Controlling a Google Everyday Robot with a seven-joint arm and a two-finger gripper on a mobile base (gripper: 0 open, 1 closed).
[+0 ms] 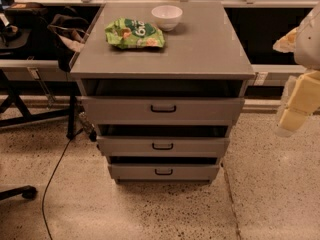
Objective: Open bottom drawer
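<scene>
While your gripper point(296, 109) hangs off right (open or shut, can't tell), you're just approaching; reach low for the bottom drawer point(131, 173) handle point(163, 172).

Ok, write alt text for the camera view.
A grey three-drawer cabinet stands on speckled floor, its bottom drawer lowest, with a small black bar handle. The robot's gripper hangs at the right edge, apart from the cabinet. On top lie a green snack bag and a white bowl.
</scene>
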